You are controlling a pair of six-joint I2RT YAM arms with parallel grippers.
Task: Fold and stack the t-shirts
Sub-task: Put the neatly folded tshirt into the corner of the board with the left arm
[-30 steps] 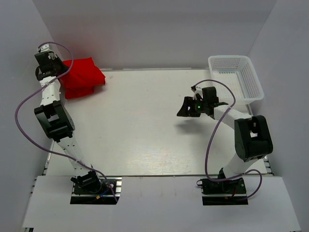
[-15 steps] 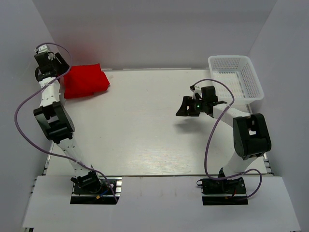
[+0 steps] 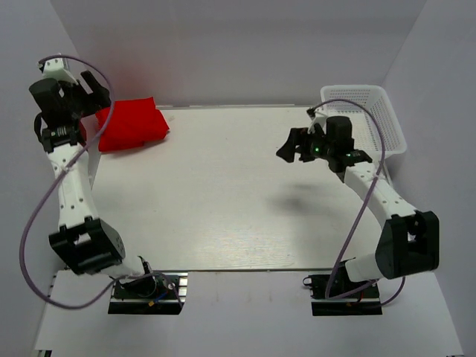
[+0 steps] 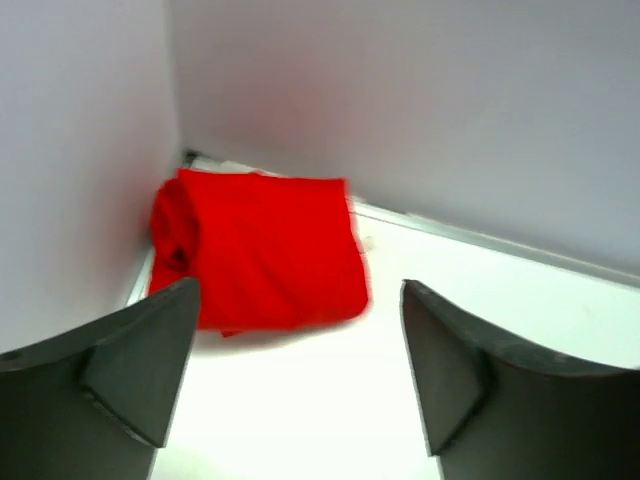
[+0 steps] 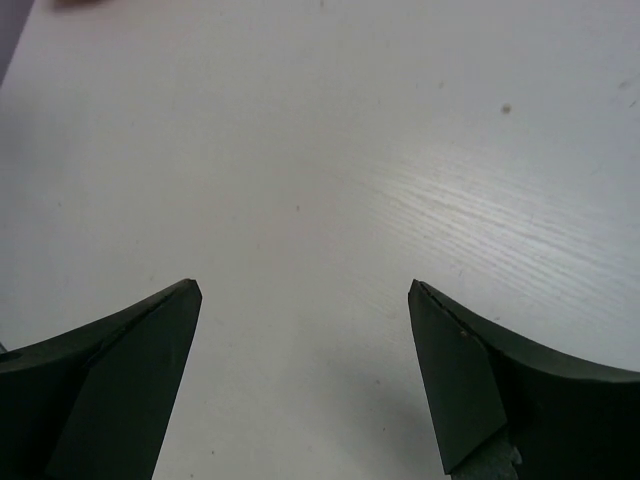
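The t-shirts [image 3: 132, 125] lie as one folded red bundle at about ten o'clock on the table [image 3: 223, 201], tucked into the far left corner against the wall. The wrist view shows the bundle [image 4: 260, 250] with a thick, bunched roll along its nine o'clock edge, and you cannot tell how many layers it has. Your left gripper [image 3: 91, 85] hangs just beside it toward nine o'clock, jaws wide apart and empty. If you swing that arm low, a finger could snag the top fold and undo the stack, or push the bunched edge off the table's side. Your right gripper [image 3: 291, 145] hovers at two o'clock, also spread and holding nothing, near the basket [image 3: 394, 134]; a careless retreat could knock it.
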